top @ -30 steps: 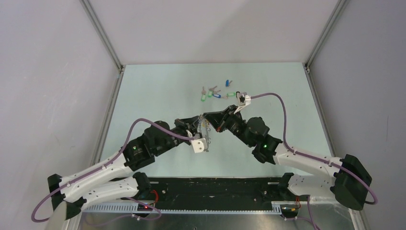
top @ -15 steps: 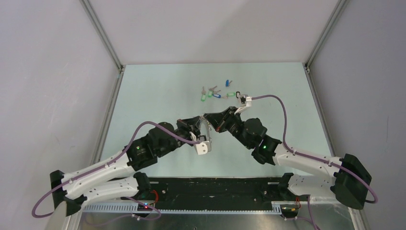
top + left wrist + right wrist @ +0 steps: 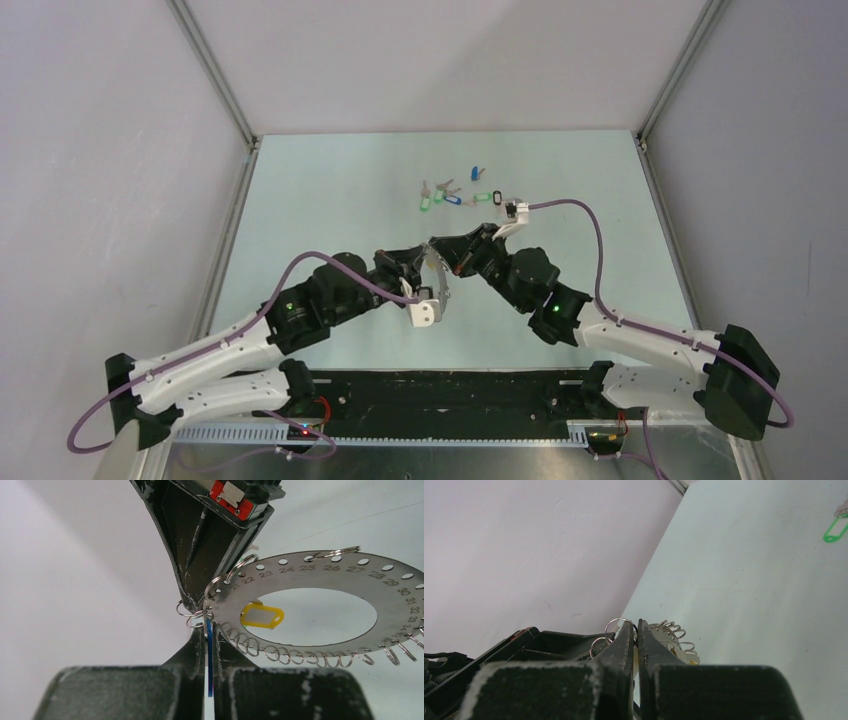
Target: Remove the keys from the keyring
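Note:
The keyring (image 3: 320, 572) is a flat silver hoop with numbered holes and a fringe of small split rings; it is held in the air between both grippers. My left gripper (image 3: 209, 630) is shut on a thin blue key tag (image 3: 210, 660) that hangs from a split ring at the hoop's edge. My right gripper (image 3: 634, 626) is shut on a small split ring at the keyring's rim (image 3: 671, 636), right beside the left fingers. From above, both grippers meet at the keyring (image 3: 436, 272). A yellow tag (image 3: 262, 616) shows through the hoop's opening. Several loose keys (image 3: 452, 195) with green and blue tags lie on the table behind.
The pale green table (image 3: 330, 190) is walled on the left, right and back. A green tag (image 3: 835, 530) lies on the table in the right wrist view. The right arm's purple cable (image 3: 580, 215) loops above the right side.
Both grippers and the keyring have shifted slightly right and toward the near edge. The left wrist has come in closer under the ring. Both grips stay the same.

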Tool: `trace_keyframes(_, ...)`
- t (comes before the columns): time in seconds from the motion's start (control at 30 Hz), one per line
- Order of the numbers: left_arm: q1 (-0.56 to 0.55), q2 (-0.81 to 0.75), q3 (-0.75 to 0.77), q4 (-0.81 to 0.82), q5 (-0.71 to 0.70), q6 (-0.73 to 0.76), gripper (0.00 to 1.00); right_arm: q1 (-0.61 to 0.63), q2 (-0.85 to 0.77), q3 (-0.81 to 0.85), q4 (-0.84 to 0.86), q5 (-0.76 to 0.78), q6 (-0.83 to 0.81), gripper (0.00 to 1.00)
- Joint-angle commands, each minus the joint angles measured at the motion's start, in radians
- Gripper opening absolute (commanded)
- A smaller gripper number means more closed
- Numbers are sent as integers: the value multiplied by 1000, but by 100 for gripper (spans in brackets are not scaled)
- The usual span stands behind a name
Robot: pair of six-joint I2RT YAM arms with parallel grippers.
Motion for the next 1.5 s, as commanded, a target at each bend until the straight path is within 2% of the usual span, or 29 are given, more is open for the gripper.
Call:
trace_keyframes(0.0, -66, 13, 18, -175, 314, -24, 0, -74, -45, 65, 129, 395, -18, 0)
trace_keyframes(0.33, -72, 67, 38, -197, 364, -36, 0, -91, -94, 53, 94, 406, 19, 0)
trace_keyframes(0.6, -76, 130, 56, -239, 388, -35, 0, -143, -144, 49, 24, 348, 151, 0)
trace_keyframes(1.17, -87, 259, 93, -304, 181, -13, 0, -194, -289, 51, -97, 288, 209, 0)
trace_keyframes(1.47, -102, 292, 94, -306, 57, 9, 0, -207, -307, 50, -118, 246, 256, 0)
